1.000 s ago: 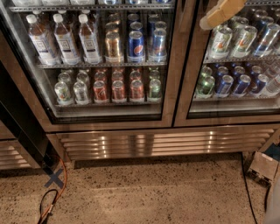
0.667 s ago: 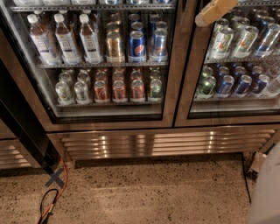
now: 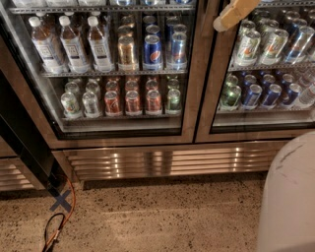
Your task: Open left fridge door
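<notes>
Left door (image 3: 123, 140) across left and centre, glass in a wide brushed frame, flush with the right door (image 3: 256, 134) and closed. Speckled floor (image 3: 157, 216) along the near edge. White robot body (image 3: 290, 197) bulking in at near right, in front of the right door's lower corner. Ribbed grille (image 3: 167, 165) under both doors. Dark panel (image 3: 24, 142) slanting down the far left edge, just beside the left door's frame. Behind the left glass, bottles (image 3: 73, 44) on the upper shelf at left, cans (image 3: 132, 101) beside and below them. Orange cable (image 3: 73, 206) trailing over the floor at near left. Tan gripper (image 3: 234, 14) high up at right, over the upright where the two doors meet, tilted; released or clenched, cannot tell. Blue cross (image 3: 61, 201) marked on the floor beside the cable
</notes>
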Robot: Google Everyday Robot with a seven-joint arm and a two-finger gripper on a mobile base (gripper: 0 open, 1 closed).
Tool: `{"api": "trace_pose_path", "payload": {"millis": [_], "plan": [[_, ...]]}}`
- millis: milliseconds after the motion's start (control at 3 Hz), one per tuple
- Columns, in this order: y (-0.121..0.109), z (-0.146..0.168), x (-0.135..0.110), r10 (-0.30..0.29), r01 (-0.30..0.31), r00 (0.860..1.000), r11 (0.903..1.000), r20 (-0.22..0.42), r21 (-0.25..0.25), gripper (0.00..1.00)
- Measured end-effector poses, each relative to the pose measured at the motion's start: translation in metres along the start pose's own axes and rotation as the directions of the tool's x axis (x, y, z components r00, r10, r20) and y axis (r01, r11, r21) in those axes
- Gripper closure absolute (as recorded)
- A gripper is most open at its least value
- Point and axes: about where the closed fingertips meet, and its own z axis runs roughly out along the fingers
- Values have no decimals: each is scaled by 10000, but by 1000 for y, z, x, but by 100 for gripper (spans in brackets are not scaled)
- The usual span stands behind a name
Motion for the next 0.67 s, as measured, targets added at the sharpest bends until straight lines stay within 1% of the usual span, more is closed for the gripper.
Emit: {"api": "trace_pose_path", "payload": {"millis": [667], "plan": [[3,5,1,-98,97,10000,9995,-19,-309,0]]}}
